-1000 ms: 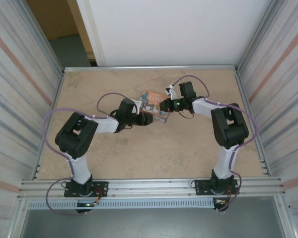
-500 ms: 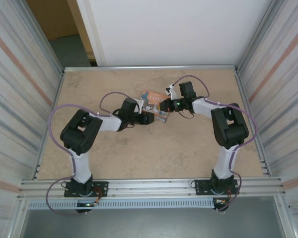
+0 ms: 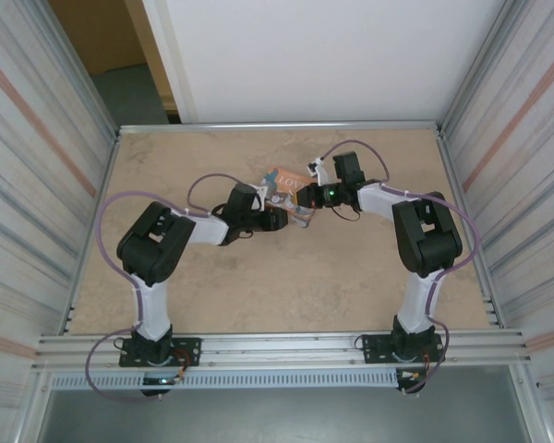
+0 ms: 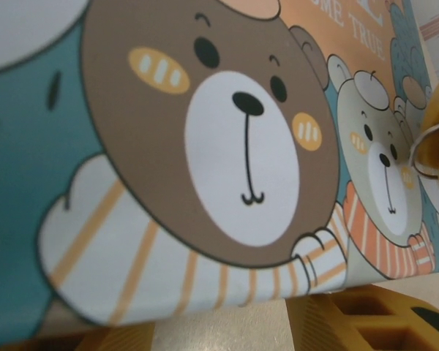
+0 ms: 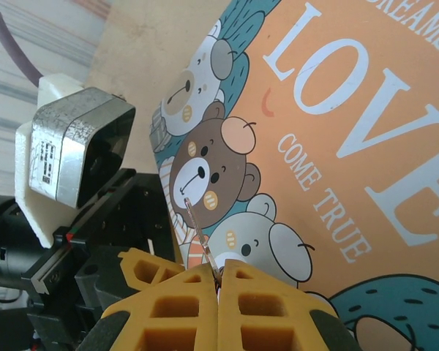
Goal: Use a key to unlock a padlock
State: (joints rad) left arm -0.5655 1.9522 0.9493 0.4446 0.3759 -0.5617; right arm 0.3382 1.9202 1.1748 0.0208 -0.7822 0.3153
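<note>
My right gripper is shut on a thin silvery key, whose blade sticks out over the cartoon bears on the orange "LOVE" box. The box lies mid-table between both grippers. My left gripper is open, and its yellow fingers stand apart at the box's near edge, with bare table showing between them. In the top view the left gripper is at the box's near-left side and the right gripper at its right side. The padlock is hidden.
The left wrist camera housing and black gripper body sit close beside the key's tip. Striped curtains line both sides of the beige table, and a white panel closes the back.
The left arm has pushed a little to the right toward the box and its jaws have narrowed. The right arm and the key have stayed put.
</note>
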